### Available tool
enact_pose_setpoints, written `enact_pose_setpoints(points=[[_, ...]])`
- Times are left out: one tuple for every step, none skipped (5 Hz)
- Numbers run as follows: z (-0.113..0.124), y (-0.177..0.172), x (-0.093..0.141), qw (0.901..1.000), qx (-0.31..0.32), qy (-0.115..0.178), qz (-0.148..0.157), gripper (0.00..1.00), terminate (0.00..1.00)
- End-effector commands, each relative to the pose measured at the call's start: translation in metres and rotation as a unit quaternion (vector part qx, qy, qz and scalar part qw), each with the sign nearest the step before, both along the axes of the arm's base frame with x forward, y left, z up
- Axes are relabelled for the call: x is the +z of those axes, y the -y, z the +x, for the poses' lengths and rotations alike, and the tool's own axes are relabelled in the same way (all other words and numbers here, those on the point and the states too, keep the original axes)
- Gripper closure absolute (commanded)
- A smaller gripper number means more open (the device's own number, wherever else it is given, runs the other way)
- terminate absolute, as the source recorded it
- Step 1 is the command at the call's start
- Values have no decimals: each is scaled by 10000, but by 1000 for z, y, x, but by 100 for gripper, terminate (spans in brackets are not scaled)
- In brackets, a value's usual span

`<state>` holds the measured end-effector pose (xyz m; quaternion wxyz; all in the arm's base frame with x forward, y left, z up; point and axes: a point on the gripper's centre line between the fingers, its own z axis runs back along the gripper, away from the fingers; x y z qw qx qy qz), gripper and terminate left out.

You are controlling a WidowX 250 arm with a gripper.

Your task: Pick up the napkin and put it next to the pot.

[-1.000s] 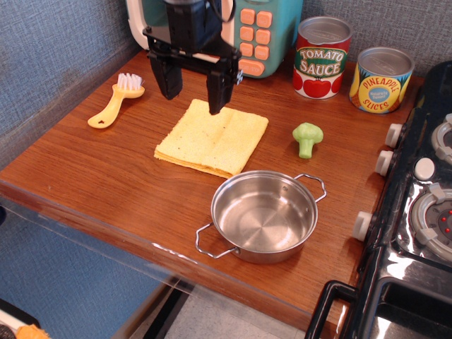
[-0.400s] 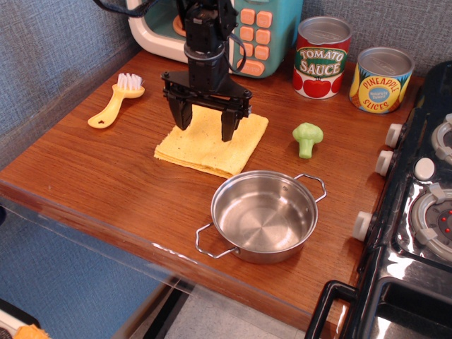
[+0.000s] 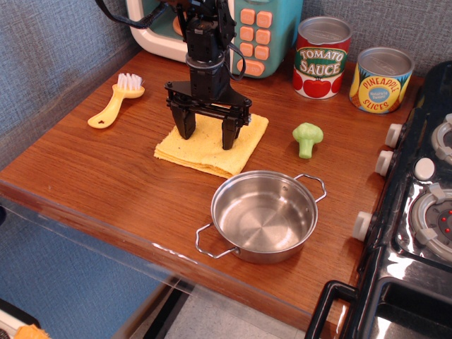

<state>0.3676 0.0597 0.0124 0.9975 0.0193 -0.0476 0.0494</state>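
The napkin [image 3: 205, 148] is a pale yellow folded cloth lying flat on the wooden counter, just behind and left of the pot. The pot [image 3: 263, 215] is a shallow shiny steel pot with two wire loop handles, empty, near the counter's front edge. My black gripper [image 3: 209, 134] stands upright over the napkin with its jaws open. Both fingertips reach down to the cloth's surface, one at its left part and one near its middle. Nothing is held.
A yellow-handled brush [image 3: 115, 101] lies at the left. A toy microwave [image 3: 254, 28] stands at the back behind the arm. A tomato sauce can [image 3: 321, 58] and pineapple can [image 3: 381, 80] stand at the back right. A green broccoli toy [image 3: 307, 138] sits right of the napkin. A stove [image 3: 424, 205] borders the right.
The gripper has moved forward and down from above the napkin's back edge onto the cloth, jaws still open. The napkin and pot have not moved.
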Motion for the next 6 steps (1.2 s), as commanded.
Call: enact_pose_setpoints(points=[[-3,5,3,9986,-392,-123,328,0,0],[-9,2,3,9991,-311,-168,225,0,0],[-24,-4,5,9996,-194,-195,-66,0,0],[-36,-9,6,9992,-297,-186,-196,0,0],[-59,-11,11,9986,-476,-200,-139,0,0],[-92,-12,8,9978,-595,-275,-27,0,0]])
